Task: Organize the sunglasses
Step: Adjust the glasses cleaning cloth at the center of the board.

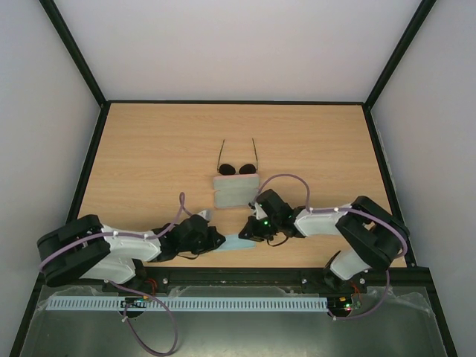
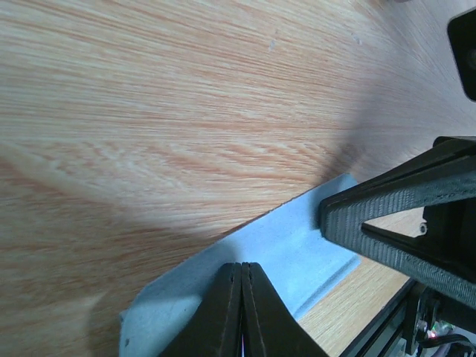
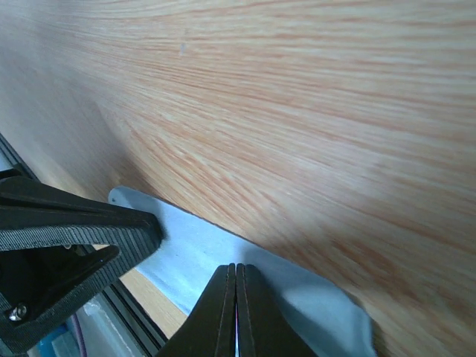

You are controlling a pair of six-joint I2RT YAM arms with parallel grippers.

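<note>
Black fingers point(image 2: 223, 320) of the left hand point(image 2: 242, 269) are pressed flat together with no gap between them. Their tips are set over a light blue cloth point(image 2: 275, 242). Whether any fabric is nipped between them cannot be told. The right hand point(image 3: 236, 271) is likewise closed, finger against finger, and its tips are laid over the same cloth from the opposite side. In the left wrist view, a ribbed finger of the right hand is seen resting at the cloth's edge.

From above, the two hands are pointed at one another, close but apart. The cloth is spread flat beneath and between them, near the front edge of the wooden worktop point(image 1: 149, 149).

Just beyond the right hand, towards the middle of the worktop, a pale rounded-rectangle case point(image 1: 236, 191) is laid with its long side across. The sunglasses point(image 1: 237, 169) are found directly behind the case, at its far edge. Whether the frame touches the case cannot be made out. Their two round dark lenses are set side by side, and the thin temple arms are unfolded and stretched away towards the far wall. The sunglasses are held by neither hand and lie well apart from both.
</note>
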